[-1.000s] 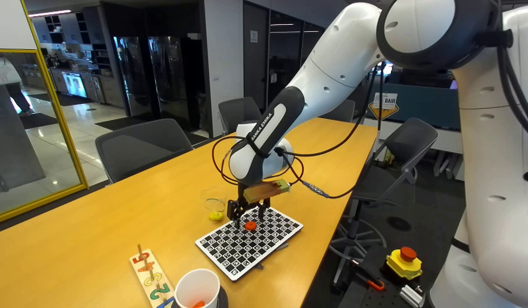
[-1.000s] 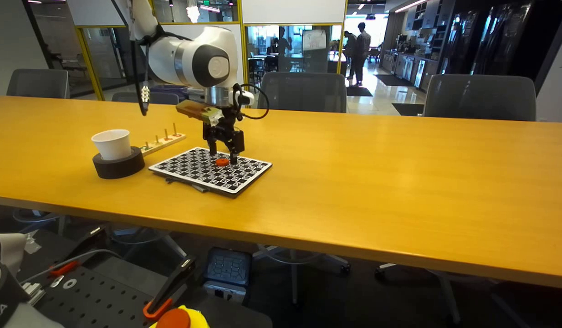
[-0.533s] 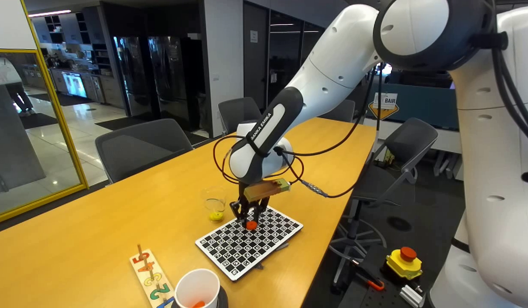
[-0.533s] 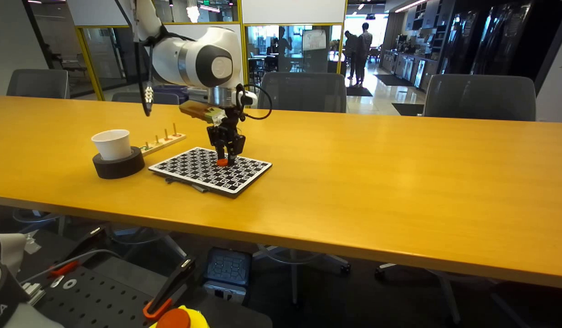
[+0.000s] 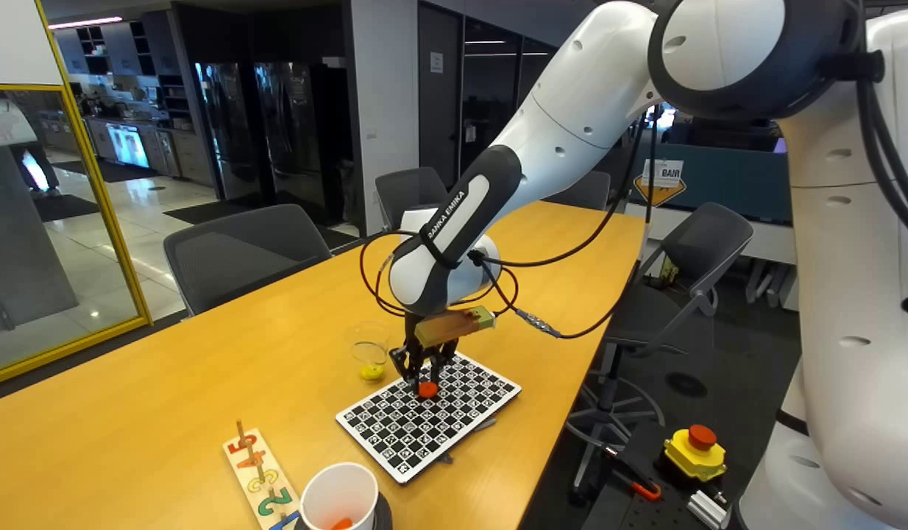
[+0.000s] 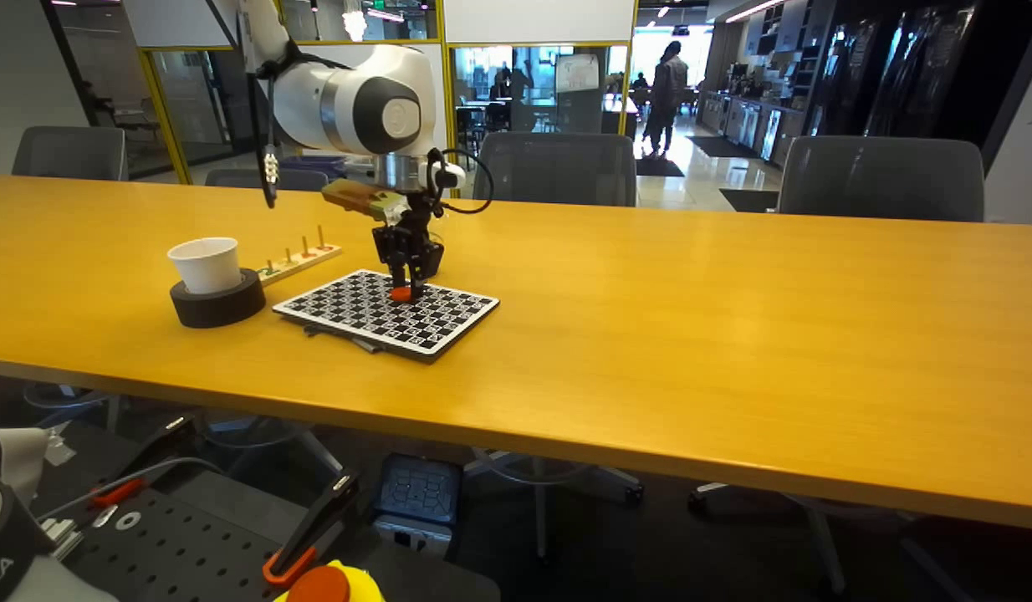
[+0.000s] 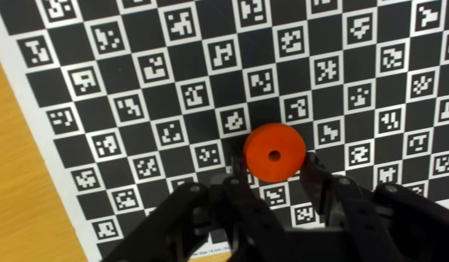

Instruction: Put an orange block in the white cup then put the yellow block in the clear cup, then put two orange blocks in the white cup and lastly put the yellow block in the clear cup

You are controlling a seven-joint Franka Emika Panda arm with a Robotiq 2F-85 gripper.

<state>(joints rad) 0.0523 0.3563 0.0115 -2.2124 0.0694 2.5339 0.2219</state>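
While the orange block (image 7: 281, 140) is over the checkered board (image 6: 374, 322), it sits between the two fingertips (image 7: 315, 174) of the gripper (image 7: 273, 163). These are closed upon it from opposite sides, so that the gap between them is only as wide as the block. In the wrist view the block is round, with a small dark hole in the middle of its top. Whether its underside touches the board or is a little raised, I cannot tell.

The board lies on the orange-brown table (image 6: 733, 334). Just beside one long edge of it, in an exterior view, stands the clear cup (image 5: 369, 352), and a yellow block (image 5: 371, 372) shows at its bottom. Near one short end of the board, but apart from it, the white cup (image 6: 206, 272) stands upright in a thick black ring (image 6: 219, 309). Inside this cup an orange piece (image 5: 342, 524) is visible in part. A wooden strip (image 5: 259, 482) with pegs and painted numbers lies just beside the ring.

Further out, the robot arm (image 5: 557, 147) reaches over the table, grey chairs (image 6: 880, 180) stand along it, and a person (image 6: 668, 92) is in the far background.
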